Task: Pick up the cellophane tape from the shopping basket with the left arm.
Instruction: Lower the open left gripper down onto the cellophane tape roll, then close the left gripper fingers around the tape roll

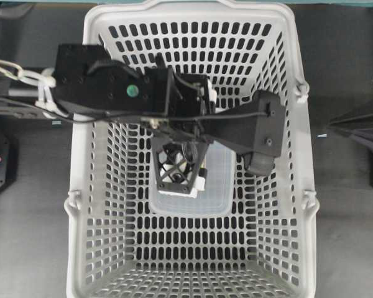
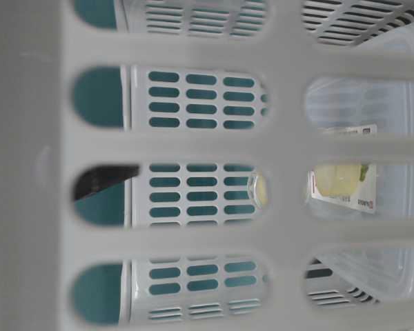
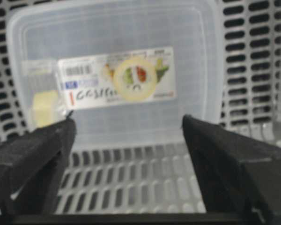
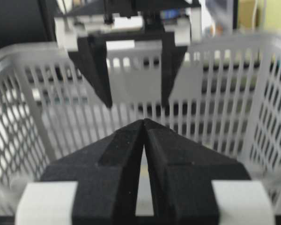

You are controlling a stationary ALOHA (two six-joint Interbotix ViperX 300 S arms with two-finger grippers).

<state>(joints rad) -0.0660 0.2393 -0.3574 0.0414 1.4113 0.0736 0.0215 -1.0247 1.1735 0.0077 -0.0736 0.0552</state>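
The light grey shopping basket (image 1: 76, 162) fills the overhead view. My left arm reaches down into it. The left gripper (image 1: 179, 177) hangs over a clear rectangular container (image 1: 219, 186). In the left wrist view the cellophane tape (image 3: 134, 94) is a pale yellowish ring lying flat on the container's printed label. The left gripper (image 3: 127, 118) stands open still well above the tape, with nothing between its fingers. From overhead the tape is hidden under the gripper. My right gripper (image 4: 144, 121) is shut and empty. It stays outside the basket at the right (image 1: 337, 124).
The clear container (image 3: 192, 56) lies on the slotted basket floor (image 3: 131, 187), near the middle. A small pale yellow piece in clear wrap (image 3: 44, 107) sits at its left edge. The table-level view looks through the basket wall (image 2: 193, 145) at the container (image 2: 372, 117).
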